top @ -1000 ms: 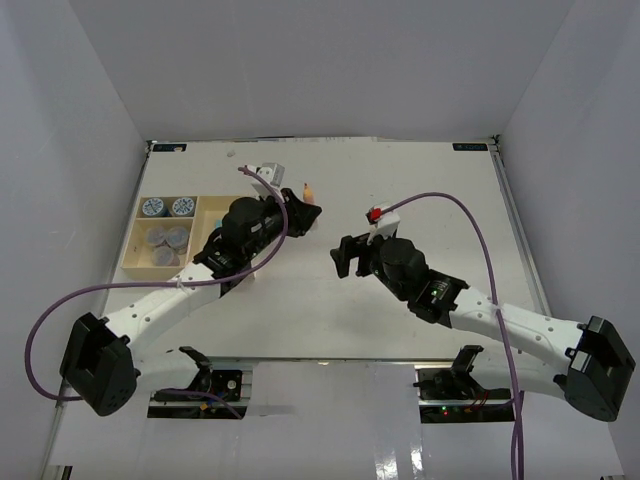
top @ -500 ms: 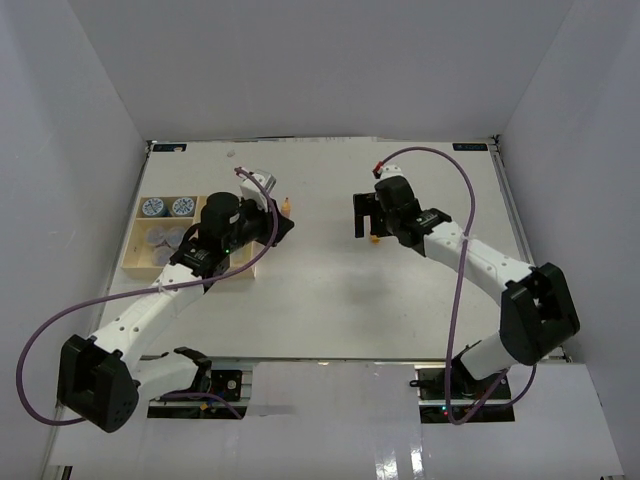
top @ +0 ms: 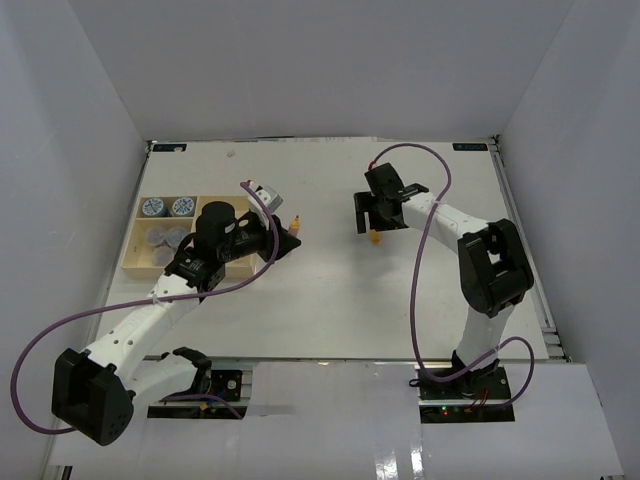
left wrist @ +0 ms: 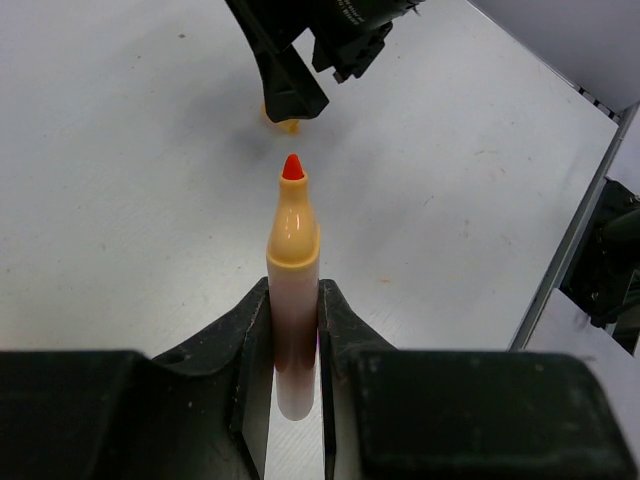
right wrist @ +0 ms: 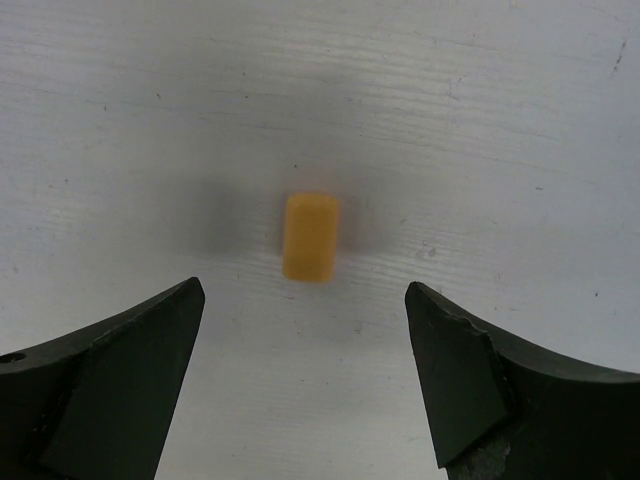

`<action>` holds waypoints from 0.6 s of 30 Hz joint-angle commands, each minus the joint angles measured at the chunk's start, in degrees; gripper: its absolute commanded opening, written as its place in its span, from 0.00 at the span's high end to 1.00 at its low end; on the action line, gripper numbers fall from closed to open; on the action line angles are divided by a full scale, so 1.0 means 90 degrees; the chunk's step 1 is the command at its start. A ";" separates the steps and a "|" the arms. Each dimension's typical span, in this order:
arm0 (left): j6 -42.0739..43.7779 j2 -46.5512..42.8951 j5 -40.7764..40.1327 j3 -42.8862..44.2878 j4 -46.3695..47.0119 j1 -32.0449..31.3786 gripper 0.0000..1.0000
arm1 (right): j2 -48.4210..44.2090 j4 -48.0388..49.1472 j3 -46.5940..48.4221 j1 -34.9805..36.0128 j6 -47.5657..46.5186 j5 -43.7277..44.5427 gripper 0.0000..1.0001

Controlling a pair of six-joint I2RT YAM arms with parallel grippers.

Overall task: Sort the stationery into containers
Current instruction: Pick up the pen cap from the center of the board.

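Since a second ago, the right arm has come down closer to the table. The right gripper (right wrist: 303,300) now hangs with jaws spread over a short orange cylinder (right wrist: 311,237), probably a pen cap, lying flat on the white table (right wrist: 520,100). The left gripper (left wrist: 294,300) pinches an uncapped orange marker (left wrist: 293,240) just beside the wooden tray (top: 130,262), which holds the jars (top: 166,208). The step in hand looks like fetching the cap. Next, the right jaws need to lower around it and close.
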 commanded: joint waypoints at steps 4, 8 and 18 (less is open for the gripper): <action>0.0125 -0.0132 0.0523 -0.0026 0.0089 -0.0002 1.00 | 0.0489 -0.0197 0.0531 -0.0035 -0.0107 -0.0179 0.18; 0.0145 -0.0083 0.0611 -0.0026 0.0089 -0.0002 1.00 | 0.0753 -0.0197 0.0668 -0.0055 -0.0107 -0.0160 0.25; 0.0096 -0.0005 0.0544 -0.0026 0.0118 -0.0002 1.00 | 0.1261 -0.0178 0.0825 -0.0133 -0.0126 -0.0130 0.38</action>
